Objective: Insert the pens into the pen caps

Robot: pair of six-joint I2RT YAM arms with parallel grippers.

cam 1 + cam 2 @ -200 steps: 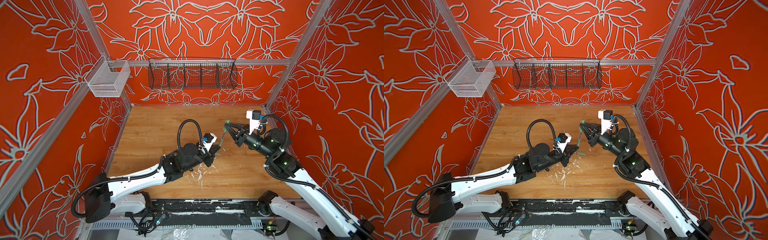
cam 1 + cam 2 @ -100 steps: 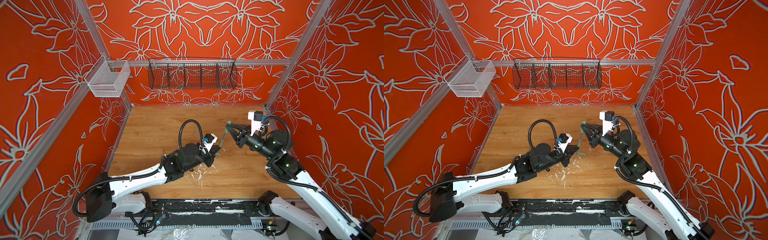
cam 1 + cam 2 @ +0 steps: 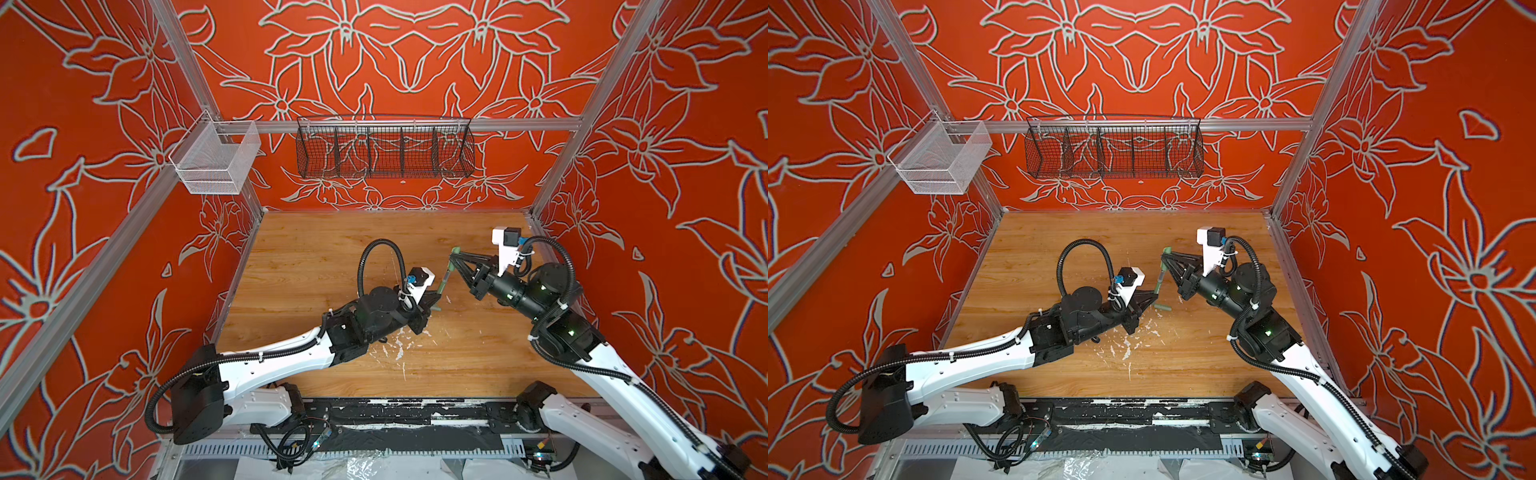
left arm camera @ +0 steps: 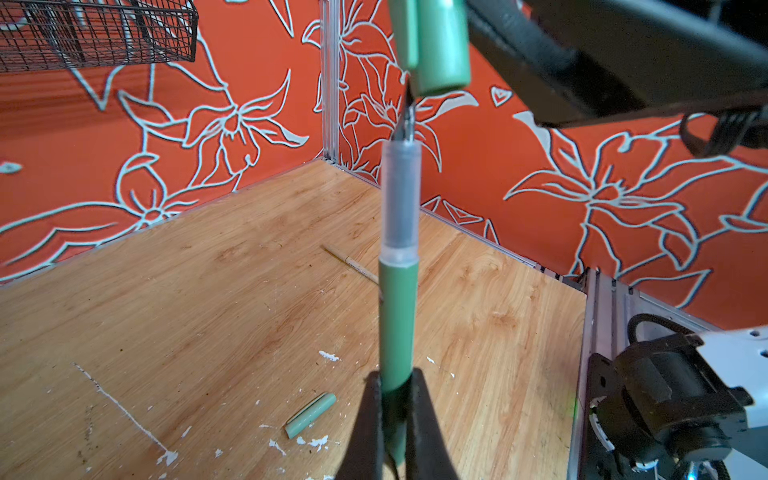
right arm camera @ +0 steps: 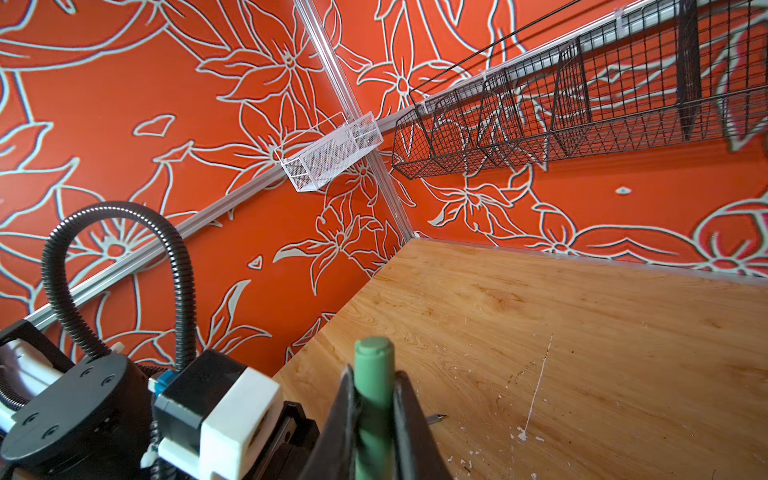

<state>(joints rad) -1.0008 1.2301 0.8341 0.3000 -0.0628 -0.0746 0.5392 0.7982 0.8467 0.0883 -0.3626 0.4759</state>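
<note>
My left gripper (image 4: 397, 378) is shut on the lower barrel of a green pen (image 4: 398, 291), which stands upright above the table. Its dark tip meets the rim of a green pen cap (image 4: 440, 41) held above it, mouth down. My right gripper (image 5: 374, 386) is shut on that cap (image 5: 374, 374). In both top views the pen (image 3: 444, 279) (image 3: 1159, 279) slants up to the cap (image 3: 455, 251) (image 3: 1166, 250) at mid-table, between the left gripper (image 3: 434, 297) and the right gripper (image 3: 453, 259). A pale green cap (image 4: 310, 415) (image 3: 1163, 306) and a thin tan pen (image 4: 353, 264) lie on the wood.
White paint flecks (image 3: 399, 347) spot the wooden table (image 3: 332, 249) near its front. A black wire basket (image 3: 384, 147) and a white mesh bin (image 3: 216, 160) hang on the walls above the table. A dark pen tip (image 5: 436, 417) peeks out beside my right finger.
The right gripper and its cap have sunk slightly toward the pen's tip. The left arm has barely shifted. Both grips are unchanged.
</note>
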